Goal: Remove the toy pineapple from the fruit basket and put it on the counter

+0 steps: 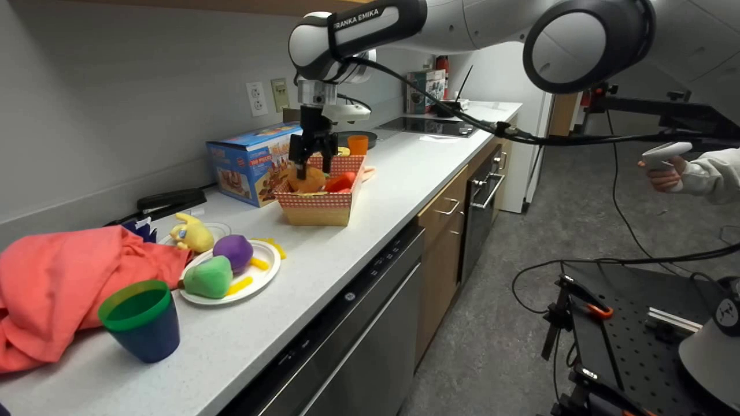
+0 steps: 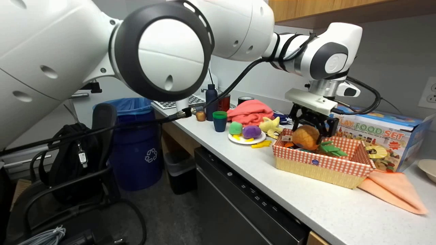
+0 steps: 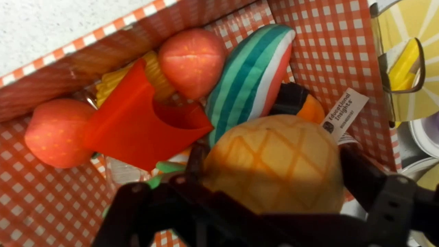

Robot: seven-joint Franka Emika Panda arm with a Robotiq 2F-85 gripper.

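Gripper (image 3: pixel 272 151): black fingers (image 3: pixel 360 175) straddle the orange-yellow, round, plush-looking toy pineapple (image 3: pixel 274 164), lower centre of the wrist frame; can't tell if clamped. Shallow bite on that round body would slip on lift. Green leaves (image 2: pixel 332 148) could snag the red plastic fry carton (image 3: pixel 144 127), centre left there, and drag it. Fruit's within the red-checked, tan rectangular fruit basket (image 2: pixel 316 172), top above the rim; a finger catching the checked wall (image 3: pixel 329 51), frame right, could tip the basket. Round, so could roll on the pale grey-white counter (image 1: pixel 318 260).
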